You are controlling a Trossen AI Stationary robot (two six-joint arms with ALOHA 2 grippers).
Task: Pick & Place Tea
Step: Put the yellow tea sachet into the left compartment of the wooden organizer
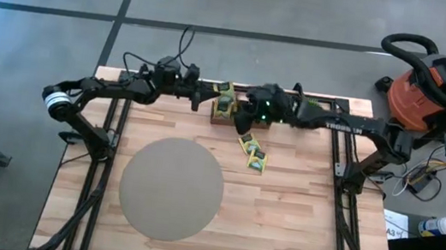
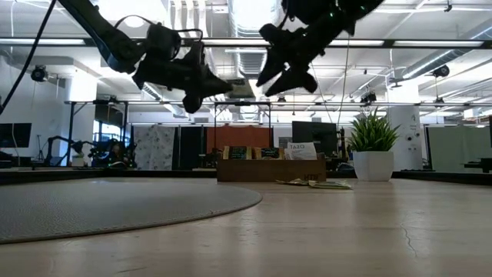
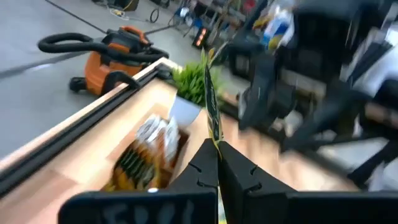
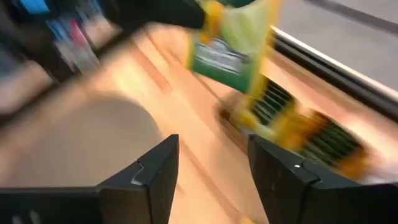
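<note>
A green-and-yellow tea sachet [image 4: 235, 46] is in the air above the far middle of the table, with my left gripper [image 3: 217, 149] shut on it; the left wrist view shows it edge-on [image 3: 212, 112]. My right gripper [image 4: 211, 162] stands open just short of that sachet, touching nothing. In the low view both grippers hang high, left [image 2: 206, 85] and right [image 2: 278, 73]. The brown wooden tray [image 1: 224, 106] with several sachets stands at the far edge. A few loose sachets [image 1: 252, 151] lie flat on the table near it. My left gripper pinches the sachet between its two fingers [image 3: 200, 163] at one edge [image 3: 216, 142]. The fingers come about level from the table's left. The rest of the sachet sticks out past the fingertips, lifted clear of table and tray.
A round grey mat [image 1: 171, 189] lies on the near left of the wooden table. A small potted plant [image 2: 374, 154] stands at the far edge beside the tray. An orange shop vacuum [image 1: 425, 83] sits off the table's far right corner.
</note>
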